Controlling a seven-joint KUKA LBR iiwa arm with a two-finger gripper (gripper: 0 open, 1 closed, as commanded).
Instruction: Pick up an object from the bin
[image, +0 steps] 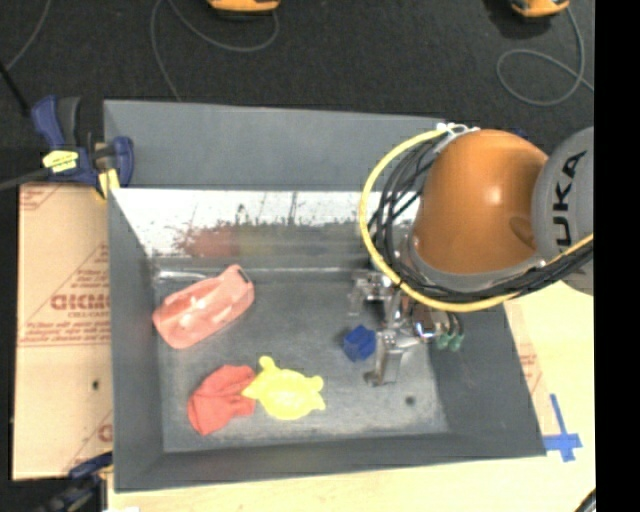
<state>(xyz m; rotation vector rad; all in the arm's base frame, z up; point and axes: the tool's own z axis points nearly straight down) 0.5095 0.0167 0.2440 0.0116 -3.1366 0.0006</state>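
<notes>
1. the tool (385, 352) hung low near the floor of the bin (135, 330), below the arm's orange cover (478, 210); i could not tell if it was spread or pressed together.
2. a small blue block (358, 344) lay just beside the tool, on the side away from the arm, alone and so probably the easiest pick.
3. a pink piece (203, 308), a red piece (218, 400) and a yellow piece (288, 392) lay well beyond the block, leaving the tool room.
</notes>
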